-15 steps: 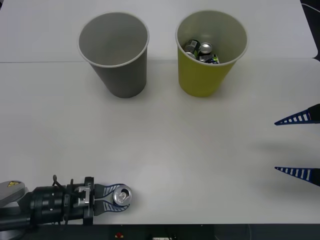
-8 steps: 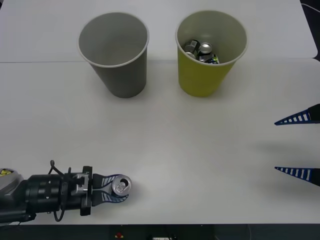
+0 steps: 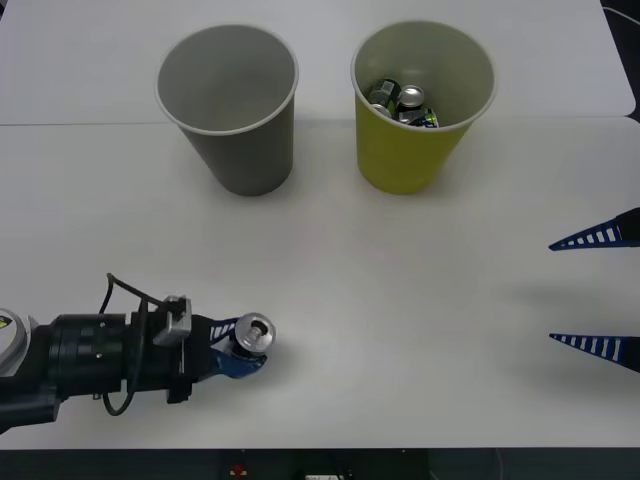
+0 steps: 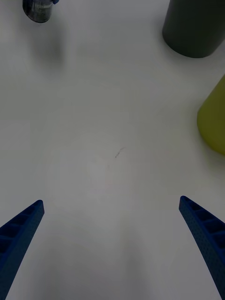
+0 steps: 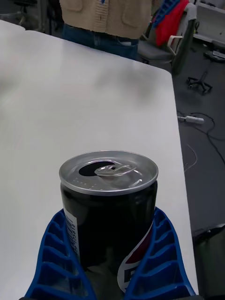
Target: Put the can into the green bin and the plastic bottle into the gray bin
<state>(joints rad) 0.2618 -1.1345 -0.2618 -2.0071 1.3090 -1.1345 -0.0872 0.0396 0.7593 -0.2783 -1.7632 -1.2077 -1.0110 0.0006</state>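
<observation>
Can (image 5: 108, 213) lower body hidden between left end effector (image 5: 110, 267) fingers; green bin (image 4: 213, 123) cut off at edge.

A white table (image 3: 400, 300) is stretching across the front view, a faint seam running across its far part. A small dark scuff (image 4: 120, 152) is marking its surface in the right wrist view. Beyond the table's far edge, a person in a beige cardigan (image 5: 110, 16) is standing, with a red cloth (image 5: 171, 16) draped over a chair and cables (image 5: 197, 140) trailing on the gray floor (image 5: 206, 178).
</observation>
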